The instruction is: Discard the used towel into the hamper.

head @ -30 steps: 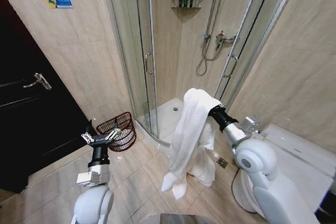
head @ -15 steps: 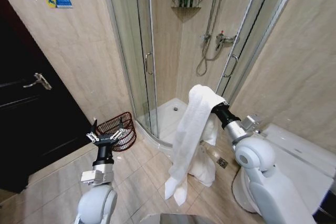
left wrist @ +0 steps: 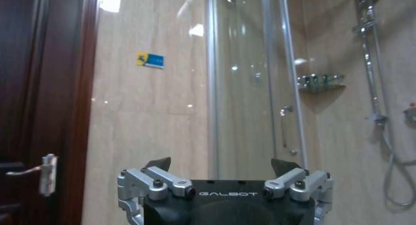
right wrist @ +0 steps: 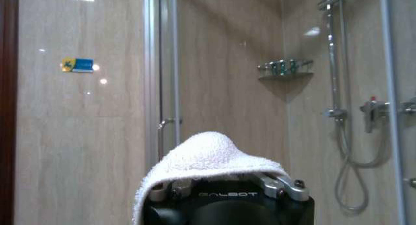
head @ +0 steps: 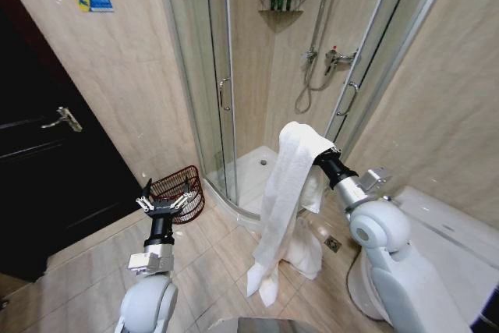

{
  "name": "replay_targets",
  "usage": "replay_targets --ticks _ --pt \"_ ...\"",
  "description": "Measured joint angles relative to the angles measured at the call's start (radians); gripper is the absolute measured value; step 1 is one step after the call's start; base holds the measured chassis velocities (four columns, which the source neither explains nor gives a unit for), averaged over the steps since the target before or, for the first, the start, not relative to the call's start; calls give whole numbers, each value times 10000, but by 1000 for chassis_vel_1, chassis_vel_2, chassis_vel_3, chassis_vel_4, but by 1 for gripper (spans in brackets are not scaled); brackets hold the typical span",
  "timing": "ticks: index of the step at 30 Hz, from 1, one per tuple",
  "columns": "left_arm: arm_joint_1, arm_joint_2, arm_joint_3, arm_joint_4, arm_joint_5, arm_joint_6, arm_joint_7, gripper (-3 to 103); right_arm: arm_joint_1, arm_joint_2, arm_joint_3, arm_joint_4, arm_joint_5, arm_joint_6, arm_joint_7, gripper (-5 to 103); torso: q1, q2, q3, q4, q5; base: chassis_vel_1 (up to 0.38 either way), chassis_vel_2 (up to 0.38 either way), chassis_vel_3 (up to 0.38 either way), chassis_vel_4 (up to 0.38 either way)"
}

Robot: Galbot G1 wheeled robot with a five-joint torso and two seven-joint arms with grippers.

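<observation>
White terry towel (head: 287,193) hangs in the centre of the head view, draped over the right claw (head: 318,155), whose fingers I cannot tell apart beneath it. Lower left, the small dark red-brown woven hamper (head: 178,189) sits on the floor, behind the spread left claw (head: 165,203).

Left wrist view: left claw (left wrist: 224,172) spread wide.

Right wrist view: towel (right wrist: 201,159) covers the right claw (right wrist: 227,183).

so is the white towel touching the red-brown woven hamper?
Apart. Head view shows bare floor tiles between the white towel and the red-brown woven hamper.
</observation>
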Motion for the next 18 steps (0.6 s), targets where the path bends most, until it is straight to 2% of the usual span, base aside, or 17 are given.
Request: replay_targets --ticks 18 --pt "27 -18 220 -54 178 -1 -36 100 -142 23 207 -53 -102 99 -246 7 -1 0 0 0 -1 92 89 86 92"
